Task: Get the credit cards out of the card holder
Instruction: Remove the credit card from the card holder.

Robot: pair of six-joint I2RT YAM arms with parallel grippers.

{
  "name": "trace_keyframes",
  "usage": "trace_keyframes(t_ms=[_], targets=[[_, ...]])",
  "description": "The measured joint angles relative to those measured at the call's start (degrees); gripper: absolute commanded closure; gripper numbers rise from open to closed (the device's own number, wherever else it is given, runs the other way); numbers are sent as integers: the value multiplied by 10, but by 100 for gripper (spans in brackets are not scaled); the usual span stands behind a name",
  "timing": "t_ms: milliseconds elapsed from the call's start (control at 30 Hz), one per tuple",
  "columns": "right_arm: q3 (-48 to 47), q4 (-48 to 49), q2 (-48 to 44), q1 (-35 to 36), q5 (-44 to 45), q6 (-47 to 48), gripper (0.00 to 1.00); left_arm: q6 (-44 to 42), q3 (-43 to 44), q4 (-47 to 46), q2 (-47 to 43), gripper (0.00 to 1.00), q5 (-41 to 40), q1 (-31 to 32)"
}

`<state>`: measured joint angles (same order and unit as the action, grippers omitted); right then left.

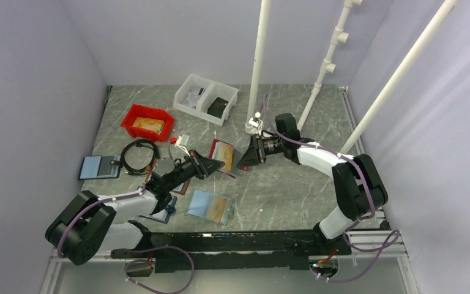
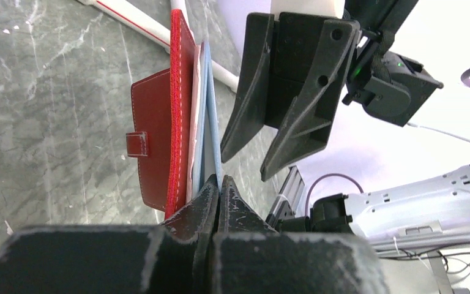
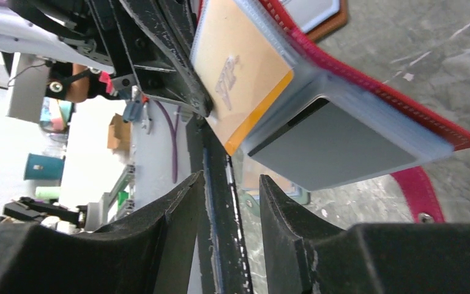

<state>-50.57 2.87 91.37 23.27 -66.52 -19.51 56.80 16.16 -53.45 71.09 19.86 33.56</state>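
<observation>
1. Bases of the two arms sat at the near edge of the grey marbled table point(image 1: 281, 190).
2. Just beyond them a light teal holder point(image 1: 211, 206) lay open and flat with an orange card in it. A brown holder point(image 1: 182, 187) lay close by, partly hidden under the left arm.
3. At mid-table the left gripper point(image 2: 219, 184) was pinched fully closed on the card holder point(image 2: 156, 122), clamping the edge of its pale blue inner leaves. The holder was raised on edge, its red cover and small tab point(image 2: 136, 144) turned outward. Whether its lower edge touched the table could not be told.
4. Both credit cards sat inside the holder: a tan-orange card point(image 3: 245, 67) in one pocket and a grey-blue card point(image 3: 336, 147) in the pale sleeve beside it.
5. The right gripper point(image 3: 229, 180) faced the holder's open side, its jaws partway apart and empty. Its tips were just beside the pale blue leaf — contact could not be made out.
6. Off to the left lay a coiled black cable point(image 1: 138, 156) and a flat blue-grey holder point(image 1: 100, 166).
7. Farther back stood a red bin point(image 1: 128, 119), then a white two-part bin point(image 1: 197, 111) — and white poles point(image 1: 258, 61) rose at the rear.
</observation>
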Motion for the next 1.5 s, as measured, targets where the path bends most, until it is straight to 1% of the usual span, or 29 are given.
trace_keyframes(t_ms=[167, 367, 567, 800, 1067, 1333, 1500], targets=[[13, 58, 0, 1, -19, -68, 59, 9, -2, -16, -1, 100, -49, 27], [14, 80, 1, 2, -32, -101, 61, 12, -5, -33, -10, 100, -81, 50], [14, 90, 14, 8, -45, -113, 64, 15, -9, -49, -9, 100, -90, 53], [14, 98, 29, 16, -63, -130, 66, 30, -10, -94, 28, 100, -90, 54], [14, 105, 31, 18, -71, -133, 69, 41, -10, -115, 45, 100, -87, 56], [14, 105, 33, 14, -74, -131, 79, 45, -10, -120, 46, 100, -77, 58], [14, 109, 35, 8, -78, -138, 80, 46, -10, -123, 48, 100, -75, 58]])
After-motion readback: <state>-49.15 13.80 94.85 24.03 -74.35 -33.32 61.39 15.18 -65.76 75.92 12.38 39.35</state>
